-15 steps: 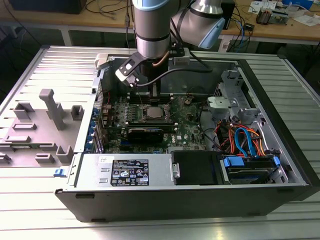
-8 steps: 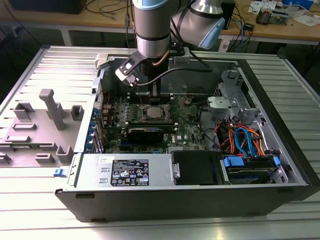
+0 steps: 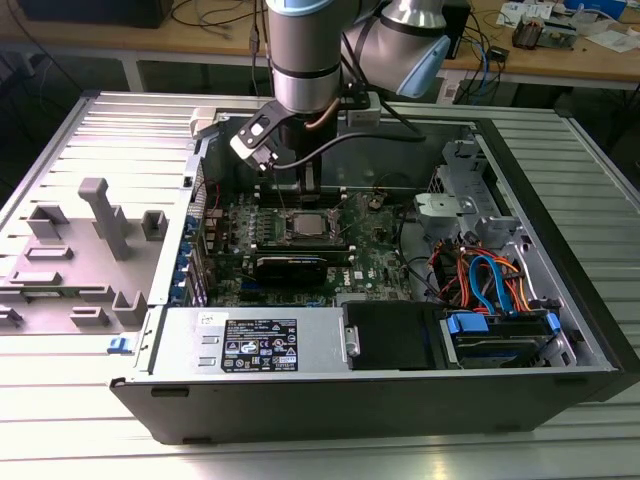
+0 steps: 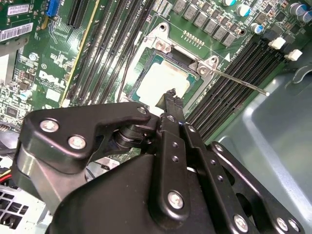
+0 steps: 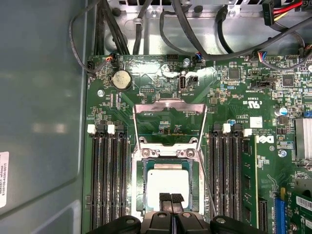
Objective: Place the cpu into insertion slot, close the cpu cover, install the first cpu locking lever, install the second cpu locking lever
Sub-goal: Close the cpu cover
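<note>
Inside the open computer case [image 3: 420,405] on the bench [image 3: 320,458], the motherboard [image 5: 234,87] is lying flat. The cpu cover [image 5: 168,108] is standing open beside the insertion slot [image 5: 138,195], which is holding the cpu [image 5: 168,178]. The claw [image 5: 171,199], tips pressed together on nothing, is hovering over one edge of the cpu. Judged risk: dragging tips skewing the unclamped cpu, bending socket contacts.

Both wrist views over insertion slot [image 5: 137,185] [image 4: 161,45]

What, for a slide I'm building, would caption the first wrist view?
The cpu seated in the insertion slot, cpu cover open, gripper shut at the chip's edge.
</note>
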Motion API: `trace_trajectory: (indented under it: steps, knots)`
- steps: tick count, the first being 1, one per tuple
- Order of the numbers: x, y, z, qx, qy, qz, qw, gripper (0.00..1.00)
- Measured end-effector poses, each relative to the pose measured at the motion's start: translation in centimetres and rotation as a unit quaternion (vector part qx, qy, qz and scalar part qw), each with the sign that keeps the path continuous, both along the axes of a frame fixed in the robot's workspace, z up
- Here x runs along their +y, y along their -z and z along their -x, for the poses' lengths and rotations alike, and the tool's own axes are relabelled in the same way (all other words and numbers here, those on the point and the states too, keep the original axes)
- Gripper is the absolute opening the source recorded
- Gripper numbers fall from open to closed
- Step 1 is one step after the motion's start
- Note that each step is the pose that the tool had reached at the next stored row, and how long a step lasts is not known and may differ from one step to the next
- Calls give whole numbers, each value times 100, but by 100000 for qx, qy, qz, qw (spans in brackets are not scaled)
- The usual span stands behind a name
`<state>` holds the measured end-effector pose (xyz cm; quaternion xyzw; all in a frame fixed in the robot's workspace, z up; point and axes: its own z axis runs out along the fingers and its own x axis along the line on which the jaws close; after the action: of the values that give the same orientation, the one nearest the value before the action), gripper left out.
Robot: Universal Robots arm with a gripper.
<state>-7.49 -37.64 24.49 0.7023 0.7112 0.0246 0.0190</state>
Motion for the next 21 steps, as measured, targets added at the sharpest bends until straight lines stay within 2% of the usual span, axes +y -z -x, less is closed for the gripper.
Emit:
trace_trajectory:
  steps: [21]
  knots:
    - [0,-57,0,3,1,6,100000,11]
